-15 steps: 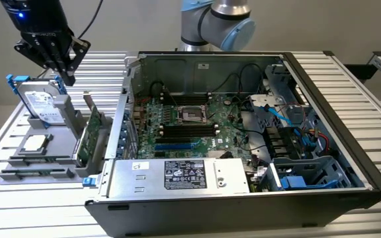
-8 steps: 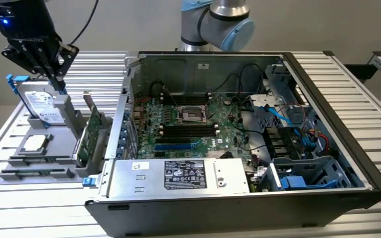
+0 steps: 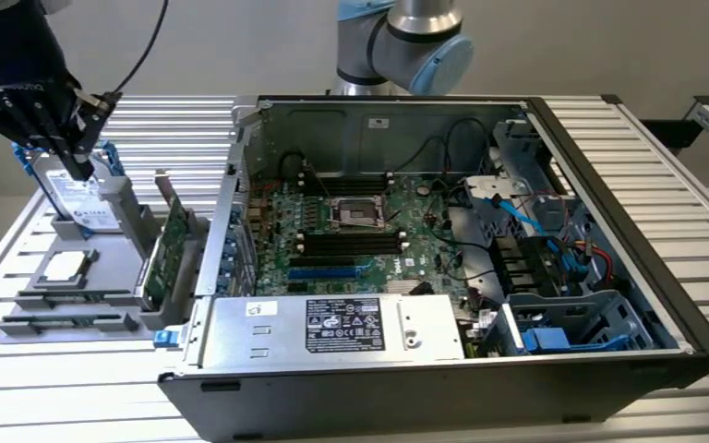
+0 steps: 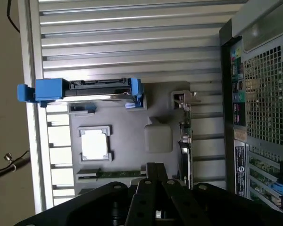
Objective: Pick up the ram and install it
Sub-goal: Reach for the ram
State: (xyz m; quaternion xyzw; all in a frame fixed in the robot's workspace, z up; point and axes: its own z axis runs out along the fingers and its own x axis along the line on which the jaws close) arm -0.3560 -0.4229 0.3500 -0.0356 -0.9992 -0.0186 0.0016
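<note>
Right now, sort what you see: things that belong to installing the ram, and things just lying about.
For the job: ram in the grey holder; gripper, shut; black memory slots.
Lying about: hard drive in blue caddy; processor chip; expansion card.

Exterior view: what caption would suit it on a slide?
Shut pincer hangs over a parts tray beside an open computer case.
</note>
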